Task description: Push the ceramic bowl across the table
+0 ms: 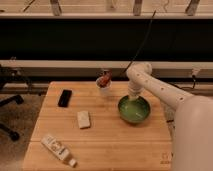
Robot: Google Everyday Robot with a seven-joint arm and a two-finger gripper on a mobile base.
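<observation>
An office-like lab space is suggested by the bamboo worktop [105,145] set before a long dark window band, an office chair base [9,131] seen at left, and the end effector [132,100] lowered into the ceramic bowl [134,111].

Glossy green ceramic bowl [134,109] under the smooth white hand [133,99] on a matt bamboo-wood table [110,145].

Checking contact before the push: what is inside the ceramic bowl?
The gripper reaches down into the ceramic bowl at its far rim. Elsewhere only green glaze shows; the arm hides the spot beneath it.
</observation>
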